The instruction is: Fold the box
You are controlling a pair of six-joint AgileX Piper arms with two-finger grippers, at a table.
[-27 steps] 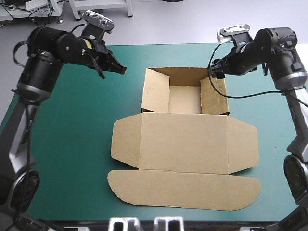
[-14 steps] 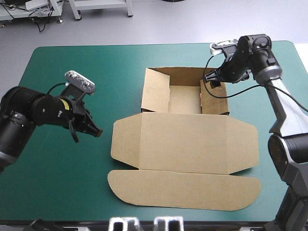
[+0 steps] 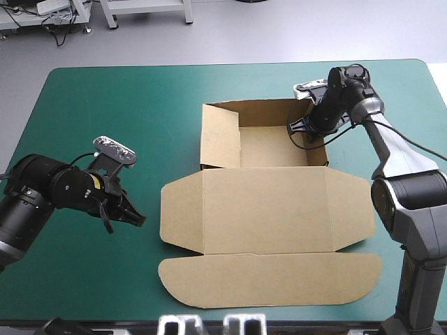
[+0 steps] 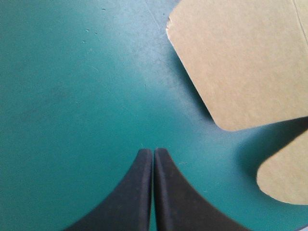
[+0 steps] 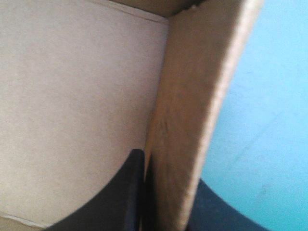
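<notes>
Brown box (image 3: 265, 209) mid-frame on the teal-green counter (image 3: 98, 112) — tray at upper centre with walls up, lid flat toward the bottom edge, long axis left-right. The right jaws are closing on the tray's right wall (image 5: 187, 120). The left jaws are pressed together and empty at lower left — the lid's left flap (image 4: 236, 62) is just ahead, not touching.

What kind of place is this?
Probably a robot lab or test workshop: two robot arms work at a table with a teal-green cover, the right pincer closing on a wall of the brown box, the left pincer shut over the cover.
</notes>
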